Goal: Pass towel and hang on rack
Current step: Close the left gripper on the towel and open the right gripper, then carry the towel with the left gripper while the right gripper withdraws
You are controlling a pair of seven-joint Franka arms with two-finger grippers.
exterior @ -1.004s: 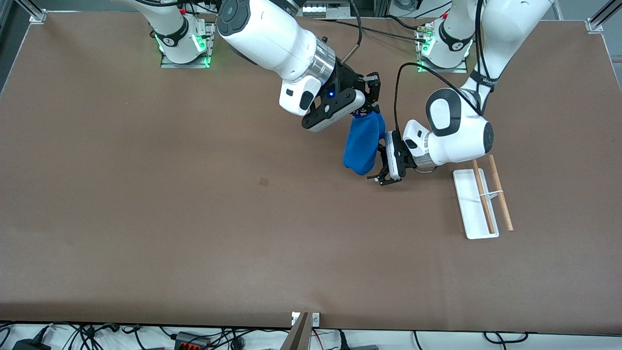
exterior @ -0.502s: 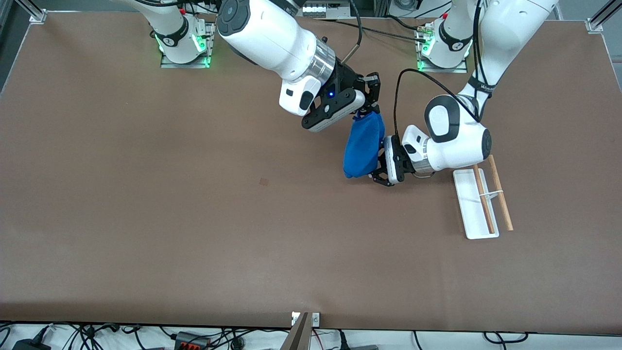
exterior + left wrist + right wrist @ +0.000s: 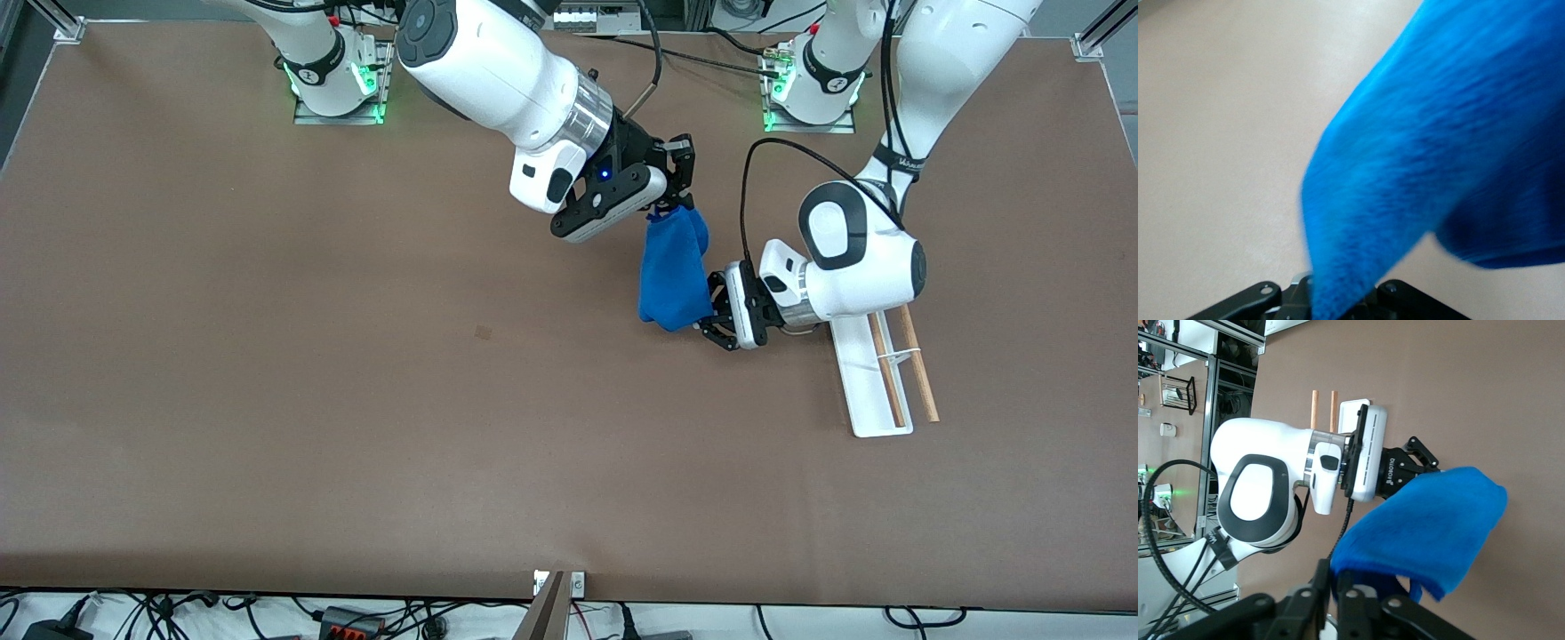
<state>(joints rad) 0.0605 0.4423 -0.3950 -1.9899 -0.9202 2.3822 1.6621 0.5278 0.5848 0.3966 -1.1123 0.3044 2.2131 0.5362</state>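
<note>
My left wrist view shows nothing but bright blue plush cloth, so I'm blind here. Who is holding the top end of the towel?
Observer: The right gripper is shut on the top of the blue plush towel, which hangs from it.
Operator: Where is my left gripper?
Observer: The left gripper is at the towel's lower end.
Operator: And the rack?
Observer: The white-tray rack with two wooden rods stands toward the left arm's end of the table. Nothing hangs on it.
</note>
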